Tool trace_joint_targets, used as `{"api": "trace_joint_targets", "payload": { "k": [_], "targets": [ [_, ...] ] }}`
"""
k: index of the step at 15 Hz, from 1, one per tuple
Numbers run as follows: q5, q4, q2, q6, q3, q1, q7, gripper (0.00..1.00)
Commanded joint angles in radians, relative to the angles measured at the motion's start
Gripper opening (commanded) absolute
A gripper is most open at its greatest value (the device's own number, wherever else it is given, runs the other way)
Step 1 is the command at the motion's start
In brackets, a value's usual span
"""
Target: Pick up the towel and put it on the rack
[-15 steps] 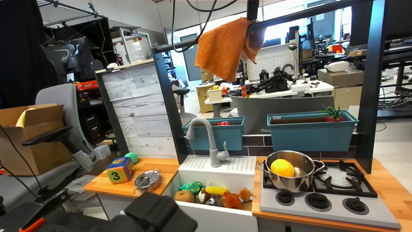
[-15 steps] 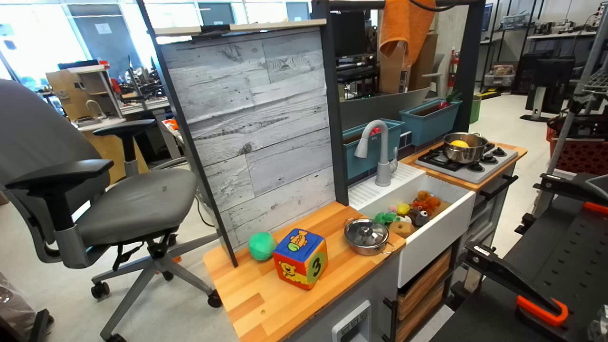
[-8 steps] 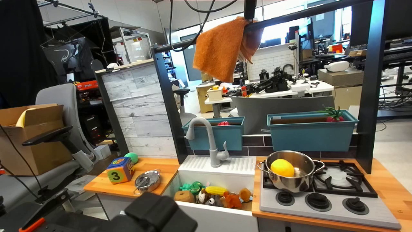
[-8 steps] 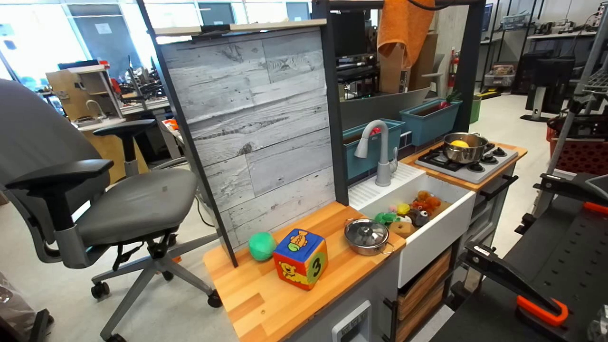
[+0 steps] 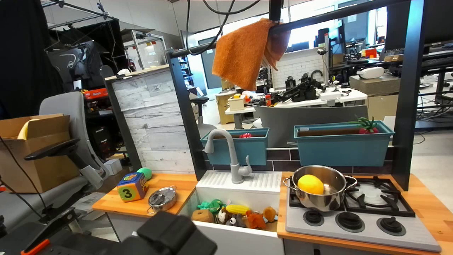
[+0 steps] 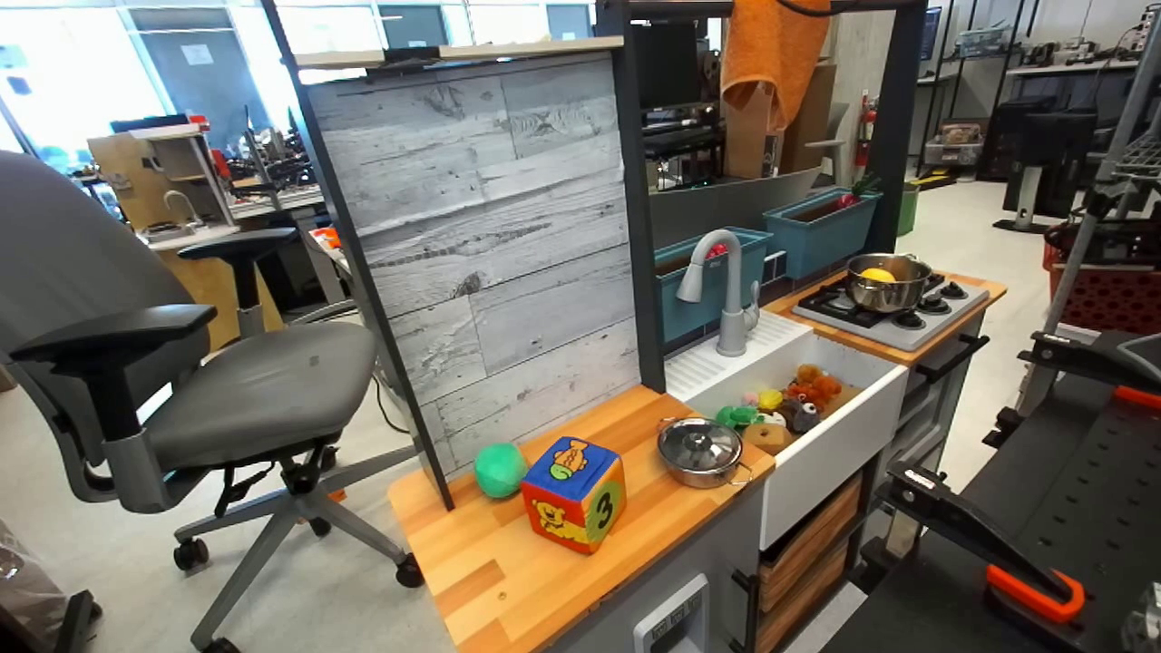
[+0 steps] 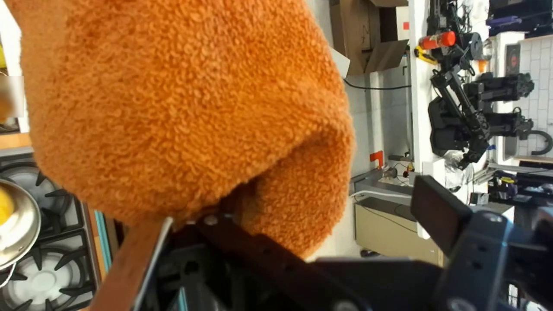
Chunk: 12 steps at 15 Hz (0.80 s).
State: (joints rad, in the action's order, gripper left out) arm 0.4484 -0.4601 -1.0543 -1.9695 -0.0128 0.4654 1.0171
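Play kitchen [image 6: 680,562], one, wood-topped, with black uprights [image 5: 407,106]. Crossbar [image 5: 329,18], black, running between the uprights; taken as the rack of the task. Apron-front sink [image 5: 244,242], white, set well below the crossbar. Terry towel [image 5: 242,53], orange, one, creased: draped over the crossbar, a broad flap in front, a narrower fold behind. Gripper [image 5: 275,15], black, upright over the crossbar at the spot where the towel crosses it; jaws spread, one finger [image 7: 440,211] in the wrist view standing well apart from the terry; the opposing finger lies beside or under the fold, contact not to be told. Step in hand, by judgement: the letting-go, the towel seeming to hang by the crossbar alone. Next move called for: a slow, straight lift, jaws wide throughout, so that neither finger catches the loops; only then a retreat sideways. Hazard, likewise judged: the larger front flap may outweigh the rear fold, and a slight tug could slide the whole piece off.
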Motion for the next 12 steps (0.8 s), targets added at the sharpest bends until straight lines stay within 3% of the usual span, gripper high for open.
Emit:
{"api": "trace_joint_targets", "payload": {
  "k": [1,12],
  "targets": [
    [-0.048,0.029,-0.023,0.012,0.001,0.028,0.064,1.0],
    [-0.048,-0.023,0.029,0.006,-0.007,0.068,0.108,1.0]
  ]
}}
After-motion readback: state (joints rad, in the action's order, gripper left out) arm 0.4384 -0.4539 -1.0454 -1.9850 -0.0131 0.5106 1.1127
